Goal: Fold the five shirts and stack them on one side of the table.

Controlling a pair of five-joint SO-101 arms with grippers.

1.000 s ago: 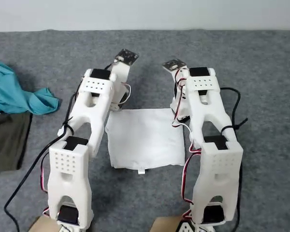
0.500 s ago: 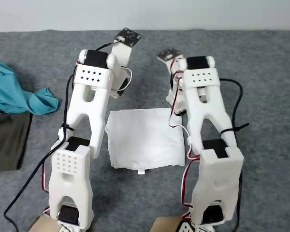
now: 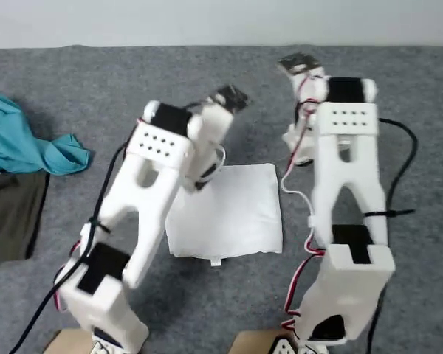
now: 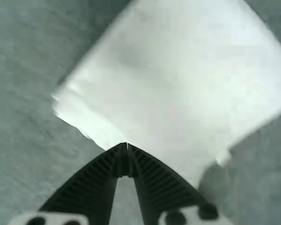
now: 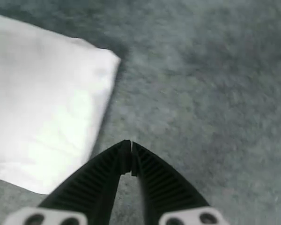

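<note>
Your folded white shirt (image 3: 232, 210) lies mid-bench (image 3: 399, 96) between the arms, its left edge just under the nearer left pincer (image 4: 126, 149), the right pincer (image 5: 131, 144) off its far corner, both closed and empty.

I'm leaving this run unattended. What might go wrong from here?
1. The left gripper hangs shut over the white shirt; lowered like that, it may rumple the fold instead of gripping it.
2. The right gripper is shut over bare table beside the shirt's corner, so it may miss the edge.
3. The teal shirt lies crumpled against the dark shirt; pulling one may drag the other.
</note>
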